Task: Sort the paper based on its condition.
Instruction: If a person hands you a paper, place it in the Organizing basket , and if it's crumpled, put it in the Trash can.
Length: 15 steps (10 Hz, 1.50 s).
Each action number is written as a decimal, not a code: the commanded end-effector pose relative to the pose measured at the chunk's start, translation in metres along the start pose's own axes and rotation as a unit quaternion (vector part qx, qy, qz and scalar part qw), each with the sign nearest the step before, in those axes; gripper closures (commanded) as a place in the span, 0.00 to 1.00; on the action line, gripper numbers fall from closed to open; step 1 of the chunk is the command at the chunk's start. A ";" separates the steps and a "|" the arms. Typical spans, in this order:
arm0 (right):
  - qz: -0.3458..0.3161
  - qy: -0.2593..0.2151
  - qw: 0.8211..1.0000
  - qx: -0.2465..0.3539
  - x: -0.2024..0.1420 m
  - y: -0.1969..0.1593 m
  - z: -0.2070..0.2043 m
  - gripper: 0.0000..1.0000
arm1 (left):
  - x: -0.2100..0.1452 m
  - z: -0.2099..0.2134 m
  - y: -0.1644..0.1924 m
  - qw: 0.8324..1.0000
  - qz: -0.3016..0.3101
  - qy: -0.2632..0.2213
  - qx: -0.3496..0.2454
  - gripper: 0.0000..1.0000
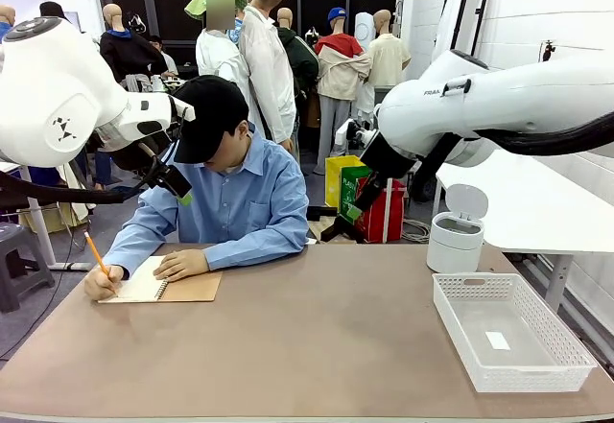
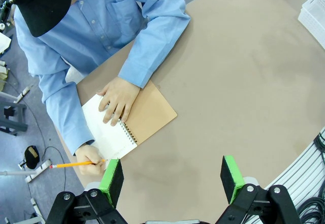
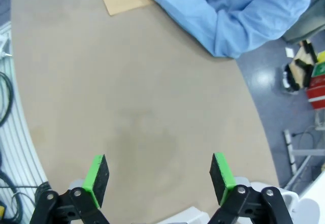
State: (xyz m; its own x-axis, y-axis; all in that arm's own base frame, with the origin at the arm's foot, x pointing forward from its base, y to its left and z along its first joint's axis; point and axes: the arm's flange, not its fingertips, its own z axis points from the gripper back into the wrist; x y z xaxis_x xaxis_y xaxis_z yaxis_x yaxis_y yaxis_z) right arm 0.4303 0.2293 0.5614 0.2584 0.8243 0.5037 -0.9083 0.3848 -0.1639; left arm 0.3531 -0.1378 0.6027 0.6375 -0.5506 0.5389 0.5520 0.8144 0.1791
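Paper (image 1: pixel 137 286), thin and white, is the open page of a spiral-bound notebook with tan cardboard cover (image 1: pixel 192 289). The notebook lies flat at the far left part of the table, just in front of the person.

Nearest to the robot, the left gripper (image 2: pixel 171 177) hangs high above the brown table top (image 1: pixel 317 346). Its two green pads stand wide apart and nothing is between them. Below it are bare table, the notebook and the person's arms. The right gripper (image 3: pixel 158 176) hangs over the middle of the table in the same way, its fingers spread wide and holding nothing.

On the right side of the table a white plastic basket with lattice walls (image 1: pixel 462 348) stands near the front edge. One tiny white scrap (image 1: pixel 497 340) lies on its bottom. Behind the basket, near the far edge, stands a small round white bin with a raised lid (image 1: pixel 455 241).

At the far side sits a person in a light blue shirt (image 1: pixel 240 202) and a black cap (image 1: pixel 213 116), bent over the notebook. One hand (image 1: pixel 101 284) holds a yellow-orange pencil (image 1: pixel 96 253) with its tip on the left edge of the page. The other hand (image 1: pixel 182 265) rests flat on the page beside the wire spiral.
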 end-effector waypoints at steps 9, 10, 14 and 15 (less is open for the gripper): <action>-0.023 -0.053 0.998 -0.002 -0.034 0.025 0.029 0.00 | 0.000 0.001 0.001 1.000 -0.003 -0.002 -0.002 0.00; -0.023 -0.053 0.998 -0.002 -0.034 0.025 0.029 0.00 | 0.000 0.001 0.001 1.000 -0.003 -0.002 -0.002 0.00; -0.023 -0.053 0.998 -0.002 -0.034 0.025 0.029 0.00 | 0.000 0.001 0.001 1.000 -0.003 -0.002 -0.002 0.00; -0.023 -0.053 0.998 -0.002 -0.034 0.025 0.029 0.00 | 0.000 0.001 0.001 1.000 -0.003 -0.002 -0.002 0.00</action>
State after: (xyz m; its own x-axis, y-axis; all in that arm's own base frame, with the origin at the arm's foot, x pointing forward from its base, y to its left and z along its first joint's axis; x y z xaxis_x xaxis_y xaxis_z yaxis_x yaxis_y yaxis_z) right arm 0.3895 0.1982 0.5650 0.2545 0.7572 0.6015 -0.8993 0.4140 -0.1406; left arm 0.3531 -0.1378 0.6027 0.6375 -0.5505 0.5390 0.5520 0.8144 0.1790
